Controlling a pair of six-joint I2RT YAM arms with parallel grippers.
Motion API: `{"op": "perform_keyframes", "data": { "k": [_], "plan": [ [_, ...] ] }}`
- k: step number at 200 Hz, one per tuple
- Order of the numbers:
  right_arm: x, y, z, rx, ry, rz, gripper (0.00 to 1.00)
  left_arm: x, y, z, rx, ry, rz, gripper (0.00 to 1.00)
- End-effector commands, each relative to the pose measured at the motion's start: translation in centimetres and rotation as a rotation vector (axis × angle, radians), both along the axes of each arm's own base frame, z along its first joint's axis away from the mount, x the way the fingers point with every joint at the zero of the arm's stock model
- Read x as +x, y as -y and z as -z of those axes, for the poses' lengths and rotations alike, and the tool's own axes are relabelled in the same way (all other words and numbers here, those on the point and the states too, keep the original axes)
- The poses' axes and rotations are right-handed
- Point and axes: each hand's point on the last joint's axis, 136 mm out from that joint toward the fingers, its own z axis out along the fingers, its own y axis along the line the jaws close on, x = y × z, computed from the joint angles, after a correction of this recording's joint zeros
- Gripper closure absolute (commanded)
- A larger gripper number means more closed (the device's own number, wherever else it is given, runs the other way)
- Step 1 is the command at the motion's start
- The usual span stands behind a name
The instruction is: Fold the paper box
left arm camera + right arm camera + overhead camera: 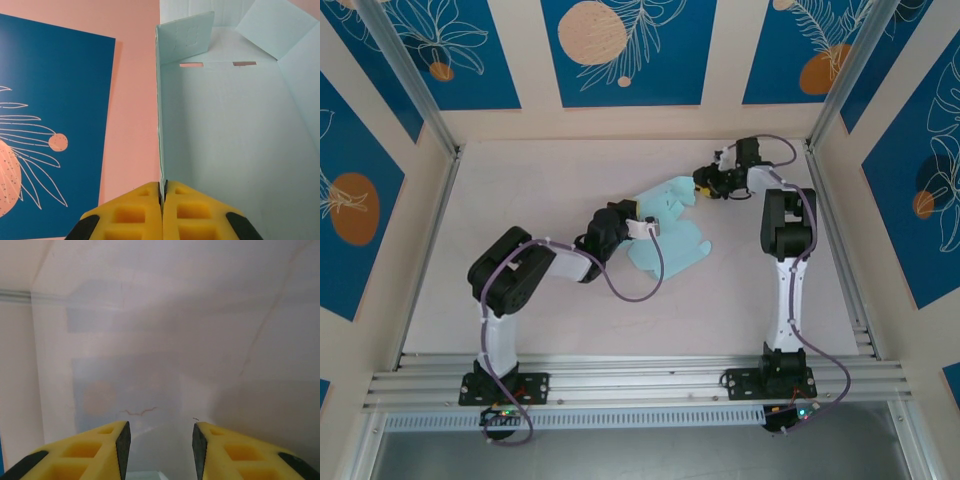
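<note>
The paper box (675, 250) is a pale light-blue die-cut sheet, partly lifted off the middle of the table, with flaps spread out. My left gripper (646, 224) holds its left edge. In the left wrist view the yellow fingers (190, 210) are shut on the thin card edge, and the paper box (235, 140) rises as a wall with two slots and a raised flap. My right gripper (697, 189) hovers open at the sheet's far right flap. Between its yellow fingers (100, 450) lies only table, with a sliver of the blue card (150, 475) at the bottom.
The pale table (520, 190) is enclosed by walls with blue floral panels (620, 50) and aluminium posts (410, 90). An aluminium rail (640, 380) runs along the near edge, carrying both arm bases. Open table lies left and in front of the sheet.
</note>
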Motion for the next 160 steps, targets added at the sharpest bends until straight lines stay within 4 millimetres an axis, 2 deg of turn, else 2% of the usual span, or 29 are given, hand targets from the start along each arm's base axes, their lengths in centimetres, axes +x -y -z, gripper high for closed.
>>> {"op": "perform_keyframes", "data": {
  "k": [1,21,79,160],
  "plan": [
    [-0.8,-2.4,-2.6,0.044,0.068,-0.091,0.6,-0.3,0.5,1.3,0.034,-0.004,0.011,1.0],
    [-2.1,-3.1,-3.0,0.045,0.109,-0.121,0.6,-0.3,0.5,1.5,0.033,-0.004,0.01,1.0],
    [-5.2,-3.2,-3.5,0.064,0.146,-0.146,0.6,0.0,0.5,1.9,0.049,0.004,0.007,1.0],
    [-7.1,-4.4,-3.9,0.102,0.194,-0.19,0.6,-0.1,0.2,2.8,0.071,-0.009,-0.001,1.0]
  ]
}}
